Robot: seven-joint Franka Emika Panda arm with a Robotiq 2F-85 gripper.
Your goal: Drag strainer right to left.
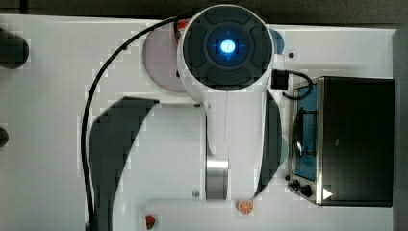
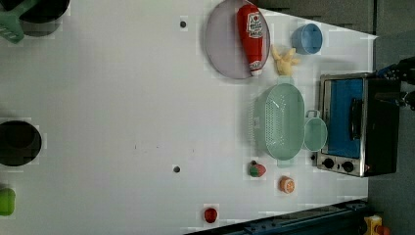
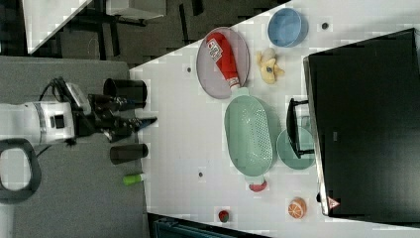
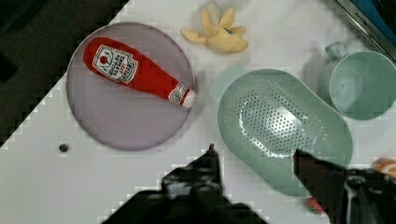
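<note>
Beside the oven [image 2: 355, 125], on the table [image 2: 122, 98], I'm seeing the strainer [image 2: 281, 121] lying mouth-up, long axis running parallel to the oven door, mug [image 2: 314, 133] touching it. Gripper [image 4: 256, 156] is hovering above, fingers parted, holding nothing.

Wide bare table [image 2: 122, 98] lies open across the left view's left and middle. The strainer [image 2: 280, 121] is boxed in: mug [image 2: 315, 133] touching it toward the toaster oven [image 2: 357, 125], purple plate [image 2: 226, 41] with the ketchup bottle [image 2: 252, 36] near one end, banana toy [image 2: 285, 59] just beside, strawberry [image 2: 257, 169] near the other end. The hand [image 4: 256, 161], fingers parted, hangs over the strainer's rim.
</note>
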